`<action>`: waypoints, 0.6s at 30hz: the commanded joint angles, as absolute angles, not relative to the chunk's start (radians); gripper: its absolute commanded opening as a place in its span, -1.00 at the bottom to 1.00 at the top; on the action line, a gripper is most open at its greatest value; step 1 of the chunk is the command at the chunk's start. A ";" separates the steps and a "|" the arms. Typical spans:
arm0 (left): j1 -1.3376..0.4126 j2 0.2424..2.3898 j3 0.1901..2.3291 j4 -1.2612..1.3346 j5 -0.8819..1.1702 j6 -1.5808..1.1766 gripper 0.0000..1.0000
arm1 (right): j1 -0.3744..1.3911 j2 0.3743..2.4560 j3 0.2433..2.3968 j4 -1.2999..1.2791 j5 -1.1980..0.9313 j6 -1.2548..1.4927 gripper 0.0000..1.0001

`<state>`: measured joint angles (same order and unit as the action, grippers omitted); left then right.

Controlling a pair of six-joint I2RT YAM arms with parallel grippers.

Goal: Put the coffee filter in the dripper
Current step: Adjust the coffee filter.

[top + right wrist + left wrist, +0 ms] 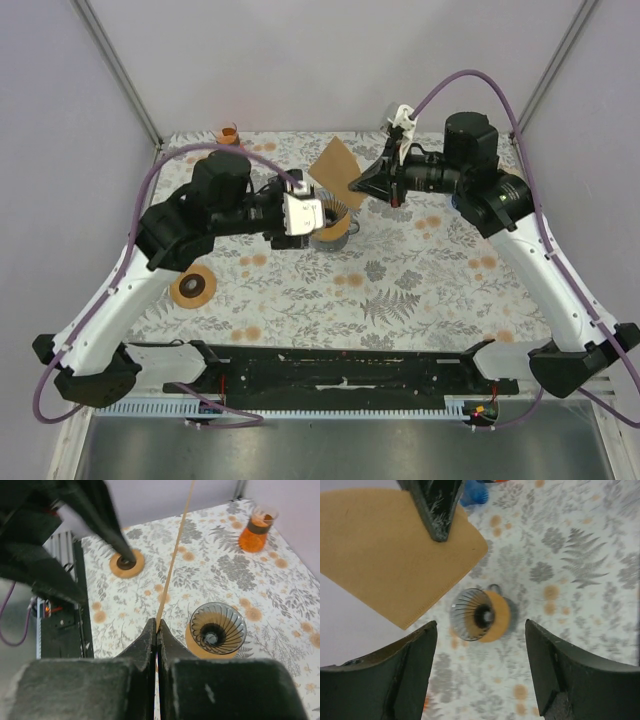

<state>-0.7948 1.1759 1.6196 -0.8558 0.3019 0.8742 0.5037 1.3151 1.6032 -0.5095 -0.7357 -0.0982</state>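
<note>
- The tabletop [400, 290] carries a grey and orange fern-print cover, and plain pale walls enclose it on three sides.
- The dripper [217, 627], a clear ribbed cone on an orange base, stands upright toward the middle of the tabletop's far half.
- The coffee filter [334, 165] is flat brown paper, held in the air near the far edge, above the dripper and apart from it.
- The right pincer [156, 630] is clenched on the filter's lower edge. In the right wrist view the paper shows edge-on, as a thin line rising from the closed tips.
- The left pincer [310, 215] is released, jaws wide apart and grasping nothing. It hangs over the dripper, which shows between its fingers [415, 670] in the left wrist view.
- An orange ring [193, 287] lies near the tabletop's left edge.
- An orange glass [229, 133] stands at the far left corner.
</note>
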 commanded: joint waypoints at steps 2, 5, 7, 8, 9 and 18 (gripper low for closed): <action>-0.660 1.233 1.779 -0.986 0.590 0.411 0.54 | 0.506 1.236 1.629 -0.673 -0.946 -0.337 -1.00; -0.634 1.250 1.804 -0.980 0.647 0.380 0.55 | 0.506 1.197 1.608 -0.698 -0.973 -0.382 -1.00; -0.634 1.253 1.802 -0.974 0.664 0.376 0.55 | 0.506 1.189 1.603 -0.721 -0.982 -0.396 -1.00; -0.634 1.255 1.802 -0.971 0.681 0.365 0.55 | 0.508 1.186 1.600 -0.730 -0.986 -0.399 -1.00; -0.634 1.259 1.799 -0.971 0.708 0.367 0.55 | 0.509 1.184 1.601 -0.729 -0.988 -0.388 -1.00; -0.646 1.319 1.778 -0.865 0.934 0.218 0.31 | 0.584 1.216 1.617 -0.609 -1.011 -0.295 -1.00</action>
